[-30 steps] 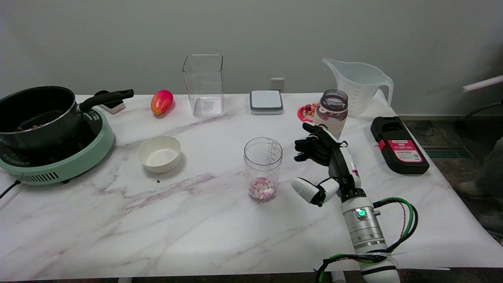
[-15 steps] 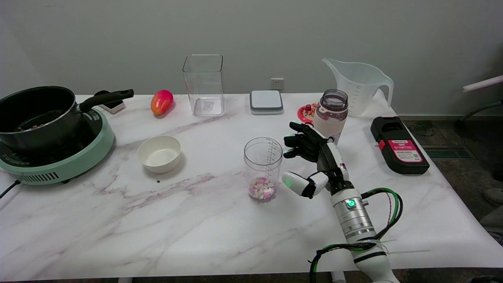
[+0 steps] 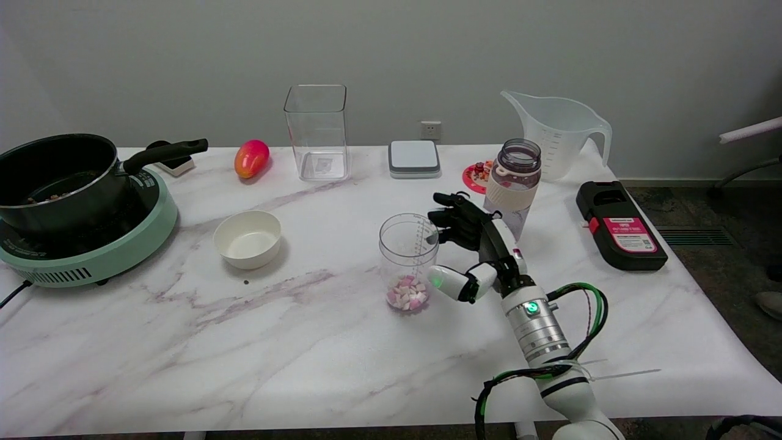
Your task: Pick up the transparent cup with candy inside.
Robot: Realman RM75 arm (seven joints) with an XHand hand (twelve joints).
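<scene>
From the head view, the right hand (image 3: pixel 470 244) reaches in from the lower right with its fingers (image 3: pixel 449 217) spread and nothing in them, thumb low by the candy. The transparent cup (image 3: pixel 409 261) stands upright just to its left, fingertips right at the rim. A water bottle (image 3: pixel 513 180) sits just behind the hand.

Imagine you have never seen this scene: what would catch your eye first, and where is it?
Probably the right hand at centre right, fingers spread beside the cup, which holds pink and white candy at its bottom. Next, the black pot on a green cooker at far left, and the red-orange mango at the table's back edge.
</scene>
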